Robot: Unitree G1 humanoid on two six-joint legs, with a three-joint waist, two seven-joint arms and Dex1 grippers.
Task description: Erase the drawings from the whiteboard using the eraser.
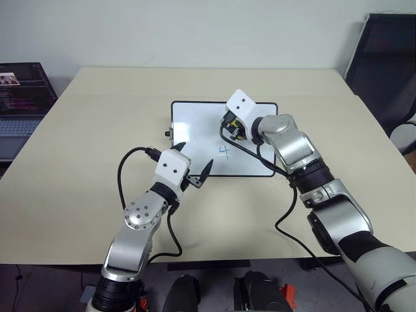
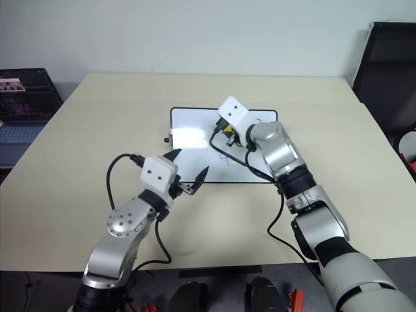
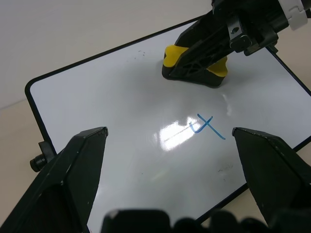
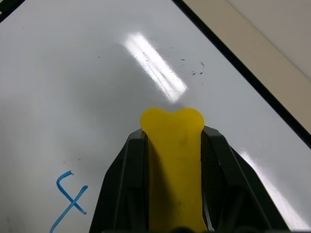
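Midway through the wiping, the right hand (image 3: 199,60) grips the yellow eraser (image 3: 194,65) tight between its two black fingers, low over the far half of the whiteboard (image 1: 195,130), whether touching the gloss or just above it cannot be told; the board lies flat at the middle of the beige counter (image 1: 84,143); of the drawings, one blue "4" (image 1: 223,151) stands near the board's near edge, the rest of the surface wiped white save for faint specks; the next move, by the look of it, calls for drawing the eraser back over that digit and pressing it flat; the left hand (image 1: 195,169) hovers just over the board's near edge with its fingers spread wide, holding nothing; it sits close beside the remaining mark and could crowd the stroke; a laptop (image 1: 23,97) sits off the counter's left side, well apart.
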